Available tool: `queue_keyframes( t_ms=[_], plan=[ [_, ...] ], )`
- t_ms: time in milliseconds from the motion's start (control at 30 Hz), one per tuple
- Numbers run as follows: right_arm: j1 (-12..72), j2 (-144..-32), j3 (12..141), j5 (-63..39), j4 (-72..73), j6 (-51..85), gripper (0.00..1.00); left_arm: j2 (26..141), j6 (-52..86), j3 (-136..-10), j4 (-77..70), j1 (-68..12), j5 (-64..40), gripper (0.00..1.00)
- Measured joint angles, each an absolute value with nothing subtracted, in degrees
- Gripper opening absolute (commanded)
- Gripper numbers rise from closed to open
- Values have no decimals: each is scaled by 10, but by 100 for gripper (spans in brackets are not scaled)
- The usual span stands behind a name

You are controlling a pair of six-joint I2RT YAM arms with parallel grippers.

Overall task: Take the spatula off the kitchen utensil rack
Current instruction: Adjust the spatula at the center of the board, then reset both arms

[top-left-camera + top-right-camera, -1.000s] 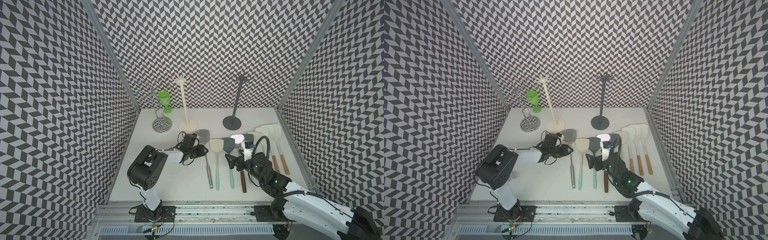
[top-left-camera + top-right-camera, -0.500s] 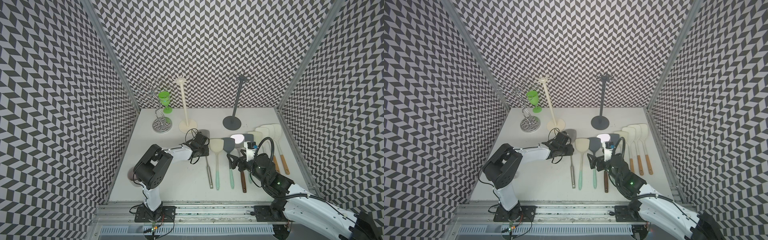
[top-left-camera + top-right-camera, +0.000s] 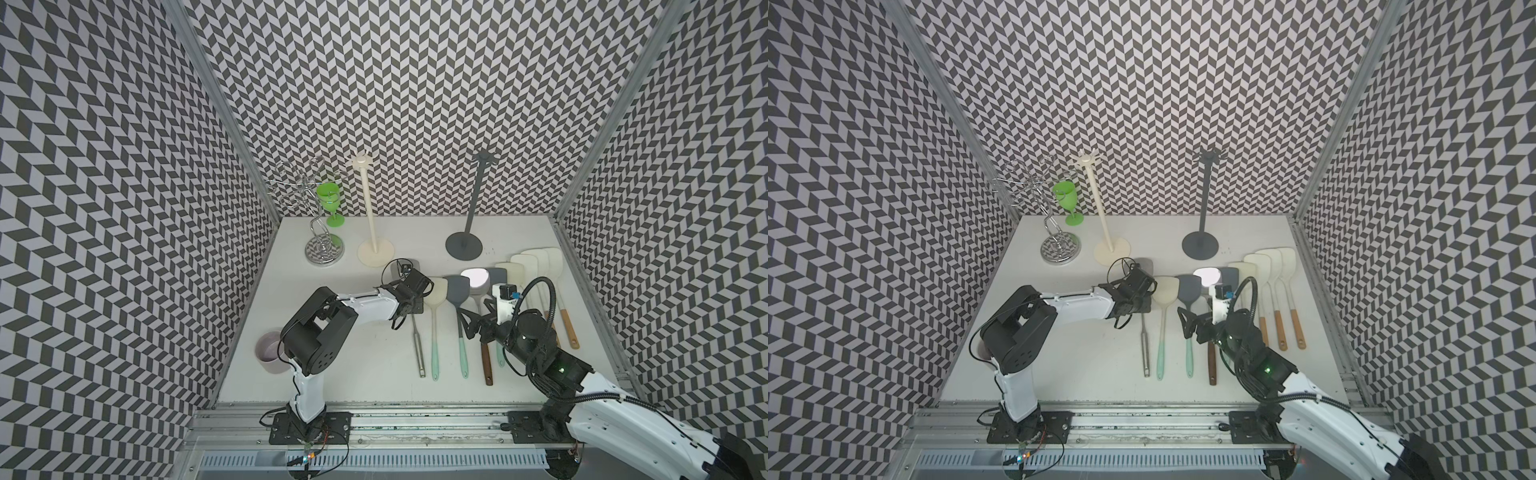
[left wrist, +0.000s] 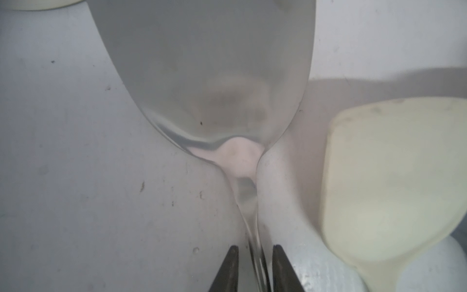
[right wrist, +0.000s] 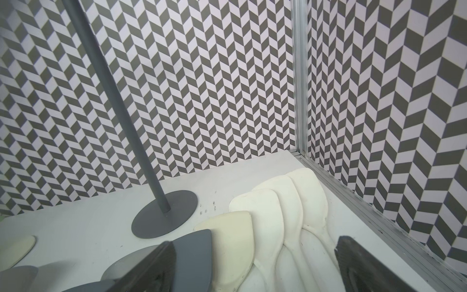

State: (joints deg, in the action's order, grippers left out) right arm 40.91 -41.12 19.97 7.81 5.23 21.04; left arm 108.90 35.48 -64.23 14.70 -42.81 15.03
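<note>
Closing in a white table (image 3: 365, 365) on three sides, black-and-white chevron walls (image 3: 415, 104) frame everything. The left arm (image 3: 365, 309) stretches low across the table from its base at the near edge. The right arm (image 3: 536, 345) bends in from the near right corner.

Three stands are upright on round bases at the back. A wire stand (image 3: 324, 249) has a green goblet (image 3: 328, 195) close by. Beside it is a cream rack (image 3: 368, 199), and well apart to the right a grey rack (image 3: 475, 199).

In front of them a row of spatulas (image 3: 463, 357) lies flat, blades toward the back wall. The four cream spatulas (image 5: 278, 215) nearest the right wall overlap at their blades. The metal spatula (image 4: 214, 75) is leftmost in the row. It lies on the table just in front of the cream rack's base, next to a cream-bladed spatula (image 4: 391, 177). A pale bowl (image 3: 270, 353) sits at the table's left edge, partly behind the left arm.

The right gripper (image 3: 478, 318) is over the handles in the row, jaws spread wide with nothing between them. The left gripper (image 4: 254, 249) is down over the metal spatula's thin neck. In the left wrist view its dark fingertips (image 4: 231, 255) stand close together on either side of the neck. A sliver of table shows beside each, so I cannot tell whether they actually pinch it.
</note>
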Motion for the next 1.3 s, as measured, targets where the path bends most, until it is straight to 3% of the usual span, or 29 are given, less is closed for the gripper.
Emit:
queue_keyframes(
  t_ms=[467, 1300],
  plan=[
    [403, -401, 199, 72, 51, 210, 100, 1094, 354, -650, 157, -435, 156, 12],
    [396, -388, 195, 63, 50, 208, 100, 1098, 386, -656, 155, -439, 137, 22]
  ],
)
